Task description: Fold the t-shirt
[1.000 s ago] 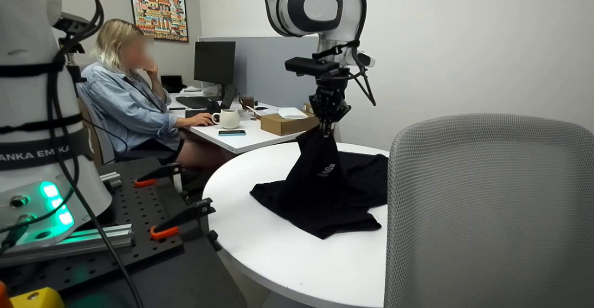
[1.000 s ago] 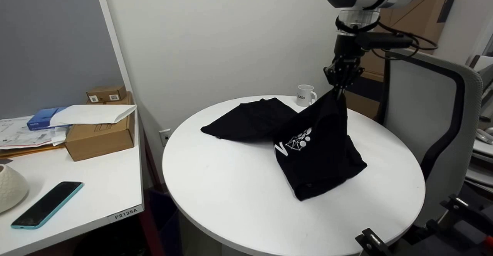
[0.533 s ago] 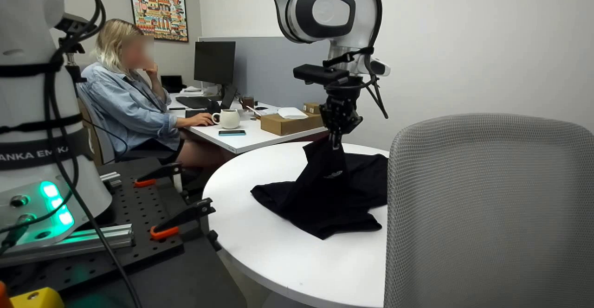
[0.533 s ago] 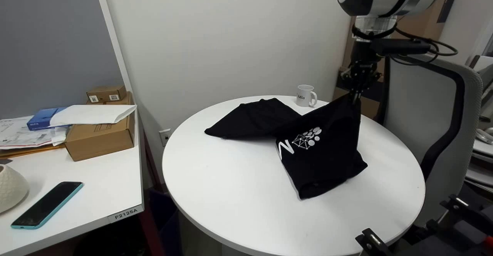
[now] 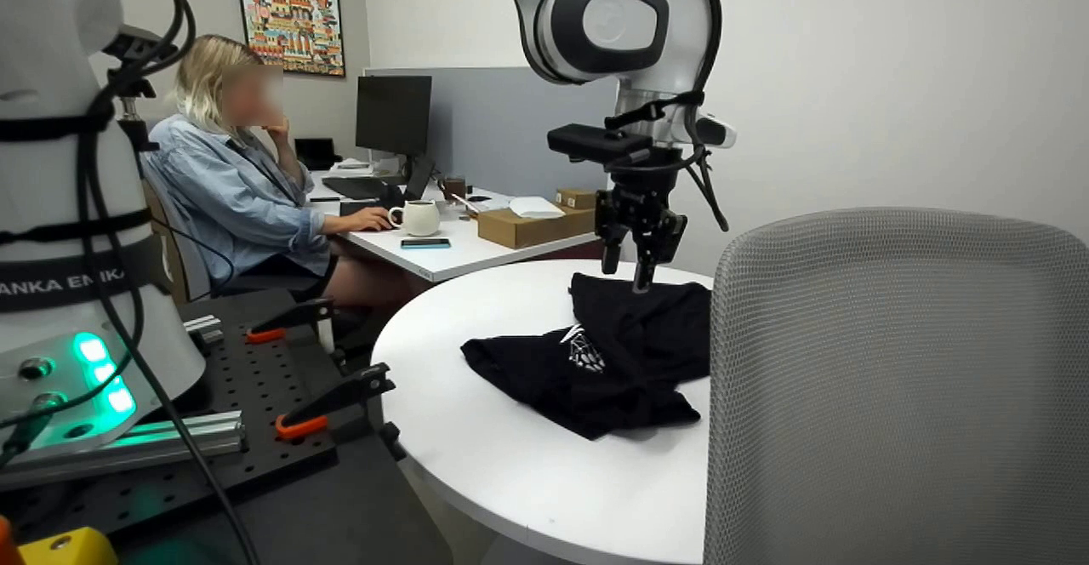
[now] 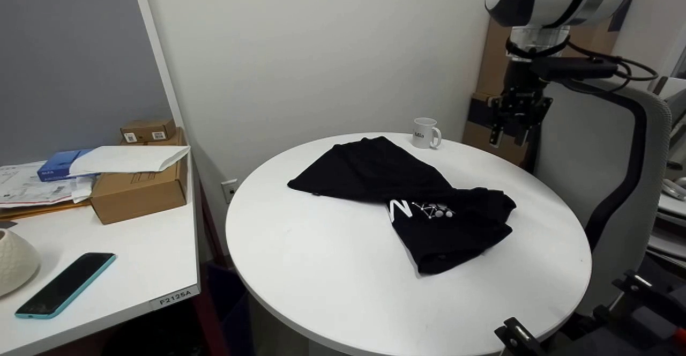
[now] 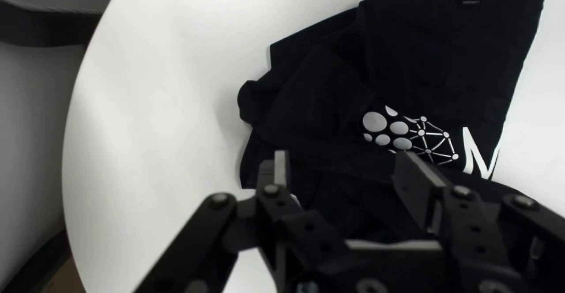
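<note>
In an exterior view, the shirt (image 6: pixel 412 185) is seen rumpled mid-frame; the hand (image 6: pixel 508 140), upper right, is spread apart.

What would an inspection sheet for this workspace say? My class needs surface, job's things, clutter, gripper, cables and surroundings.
Surface: white table, round top.
Job's things: black t-shirt, lying on the table, rumpled, partly folded over itself; white print partly hidden.
Clutter: white mug, upright near the table's edge, apart from the t-shirt.
Gripper: open, holding nothing, apart from the t-shirt.
Cables: black, running along the arm.
Surroundings: grey mesh chair by the table; person seated at a desk.
</note>
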